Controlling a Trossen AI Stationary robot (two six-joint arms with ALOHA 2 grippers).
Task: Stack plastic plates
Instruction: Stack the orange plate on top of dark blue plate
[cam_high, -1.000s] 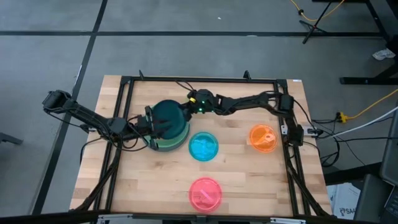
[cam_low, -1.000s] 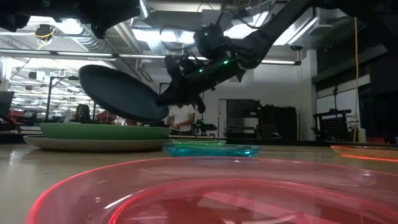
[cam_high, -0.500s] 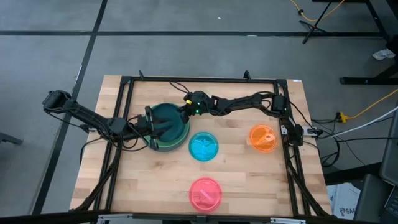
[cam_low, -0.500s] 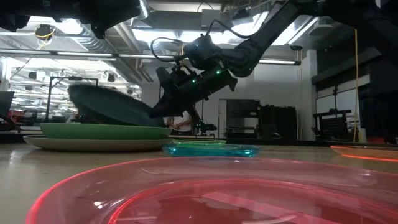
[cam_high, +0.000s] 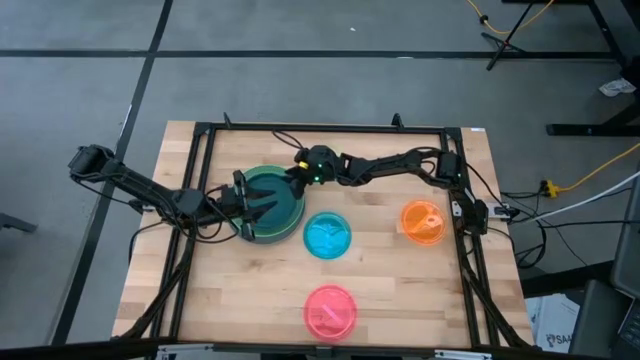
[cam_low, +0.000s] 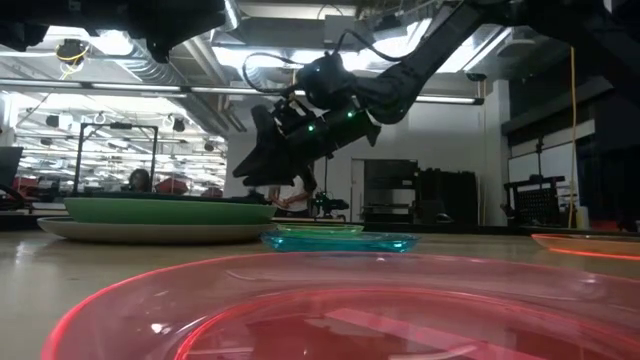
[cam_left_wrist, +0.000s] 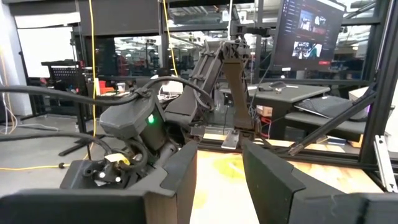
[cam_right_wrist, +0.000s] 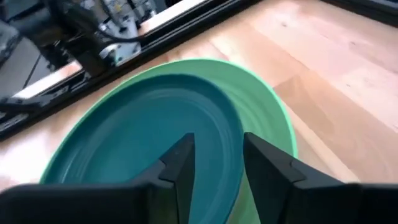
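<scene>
A dark teal plate (cam_high: 275, 192) lies flat on a light green plate (cam_low: 160, 211), which rests on a grey plate (cam_low: 150, 232); this stack stands at the table's far left of centre. My right gripper (cam_high: 293, 182) hovers open just above the teal plate's far right rim (cam_right_wrist: 239, 140), fingers clear of it. My left gripper (cam_high: 258, 205) stands open at the stack's left side, and its wrist view looks across at the right arm (cam_left_wrist: 149, 124). A blue plate (cam_high: 327, 236), an orange plate (cam_high: 423, 222) and a pink plate (cam_high: 330, 311) lie singly on the wood. My left gripper's open fingers (cam_high: 262, 200) reach over the stack's left rim in the high view. They touch no plate, since the low view shows them well above the stack.
A black metal frame (cam_high: 320, 128) runs round the table top, with cables along its far and right sides. Bare wood lies at the near left (cam_high: 240, 290) and near right (cam_high: 420, 290). A person (cam_low: 292, 195) stands in the room beyond.
My right gripper has come down and a little toward the table's left with the dark teal plate. The plate was tilted with its left edge high and now lies flat on the green plate. The gripper has opened and let go of it.
</scene>
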